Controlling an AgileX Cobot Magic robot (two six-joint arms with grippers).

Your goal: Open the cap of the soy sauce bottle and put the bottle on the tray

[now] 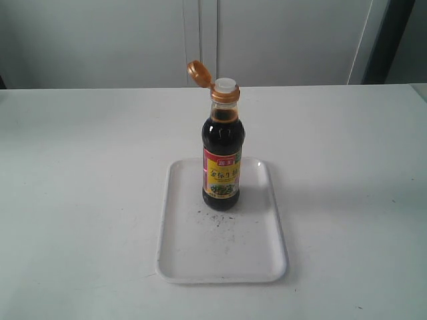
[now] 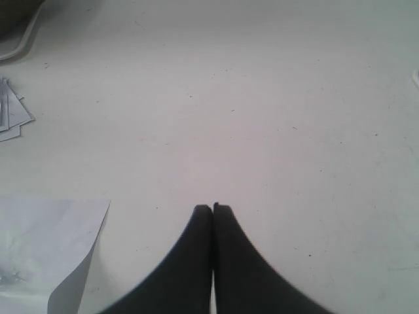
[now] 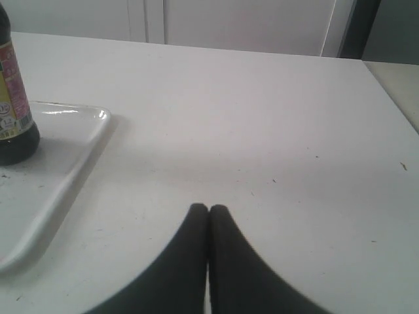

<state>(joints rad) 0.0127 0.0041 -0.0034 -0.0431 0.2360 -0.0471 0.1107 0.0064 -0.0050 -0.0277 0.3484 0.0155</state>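
The soy sauce bottle [image 1: 222, 163] stands upright on the far half of the white tray [image 1: 193, 257], dark liquid inside and a red, yellow and green label facing front. Its golden cap [image 1: 199, 72] is flipped back on its hinge, baring the white spout [image 1: 225, 85]. Neither arm shows in the exterior view. My left gripper [image 2: 213, 208] is shut over bare table, nothing in it. My right gripper [image 3: 209, 209] is also shut and empty, off to one side of the tray [image 3: 72, 163], where the bottle [image 3: 13, 104] shows at the picture's edge.
White table [image 1: 347, 200] all round the tray, with a pale wall and cabinet doors behind. In the left wrist view a sheet of paper [image 2: 46, 248] and several small paper slips [image 2: 10, 114] lie on the table, near the rim of a tray [image 2: 19, 42].
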